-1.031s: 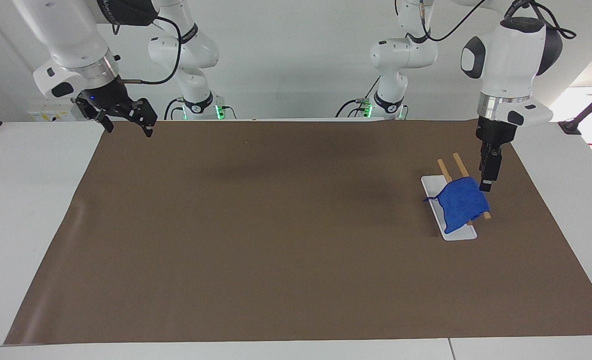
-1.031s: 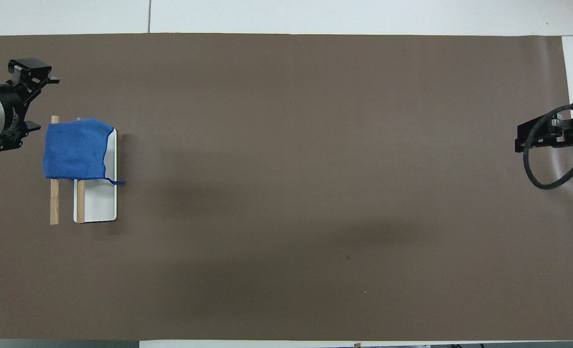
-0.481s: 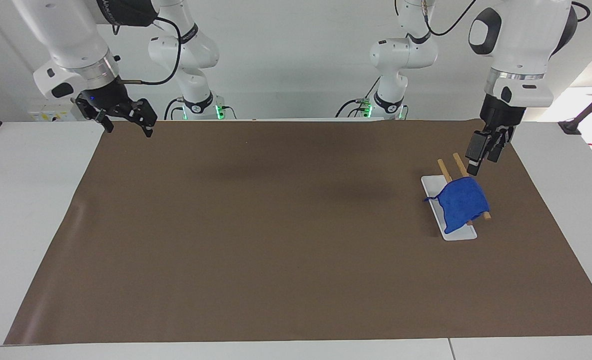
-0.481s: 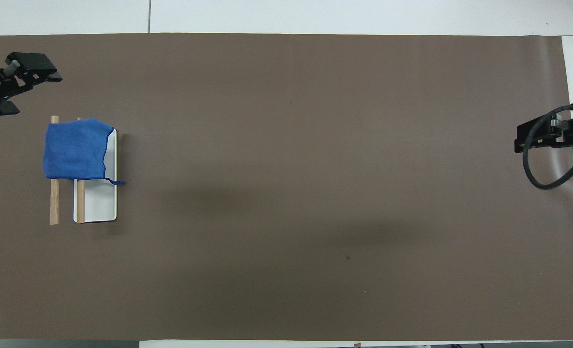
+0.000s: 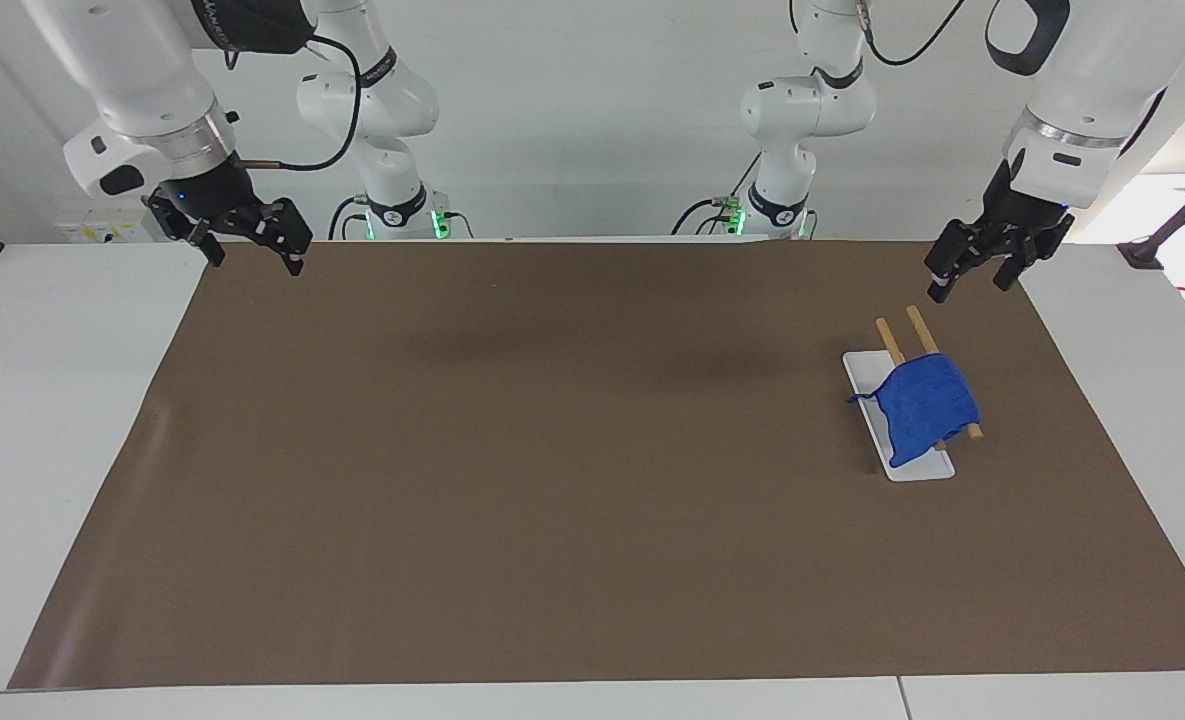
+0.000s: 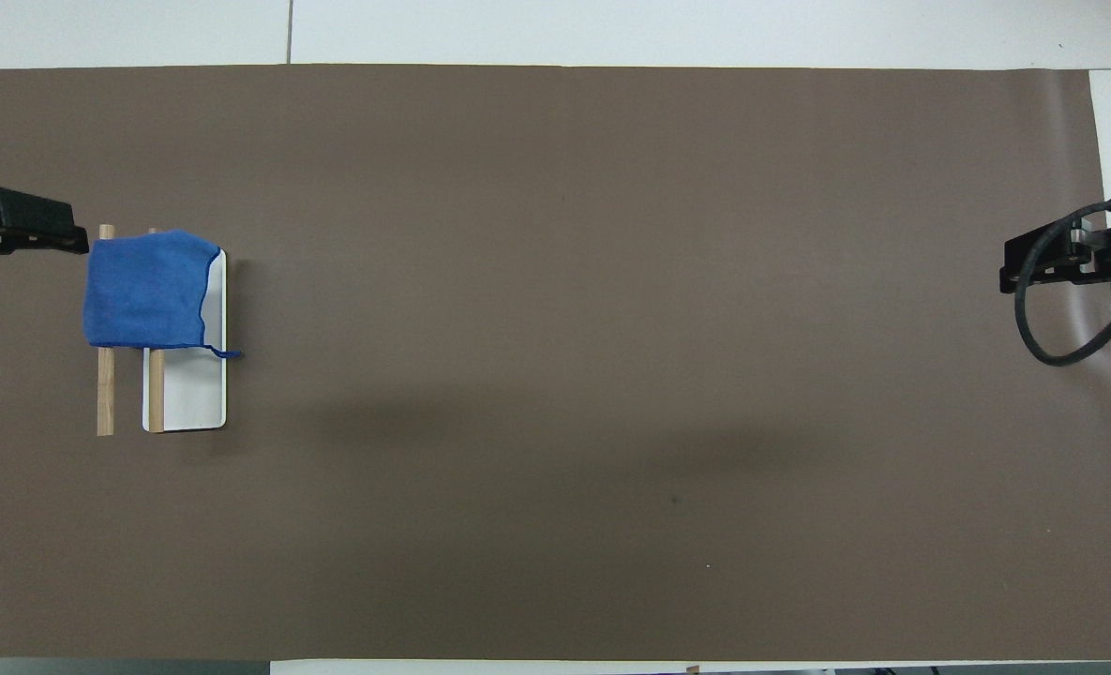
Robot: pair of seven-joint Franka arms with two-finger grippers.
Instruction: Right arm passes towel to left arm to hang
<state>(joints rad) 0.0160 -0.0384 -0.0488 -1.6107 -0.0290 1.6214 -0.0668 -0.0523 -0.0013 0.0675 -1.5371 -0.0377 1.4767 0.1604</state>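
Towel (image 5: 924,404): small, bright blue, darker stitched edge, a thin loop trailing off one corner. It hangs draped over two wooden rods (image 5: 894,341) of a low rack, bunched and rumpled, one side falling onto the white tray (image 5: 864,372) under the rods. Rack and towel sit at the left arm's end of the bench (image 5: 552,450), roughly midway between the edge by the robots and the edge away from them.

Brown mat (image 6: 611,375) covers most of the bench; its surface shows only soft shadows (a slight curl at the mat's edge at the right arm's end).

Left pincer (image 5: 985,272): raised over the middle of the mat's edge at the left arm's end, fingers spread, holding nothing, well apart from the towel.

Right pincer (image 5: 248,237): raised over the middle of the mat's edge at the right arm's end, fingers spread, empty, black cable looping off the wrist. Right arm waits.

Nothing stands between either pincer and the rack.
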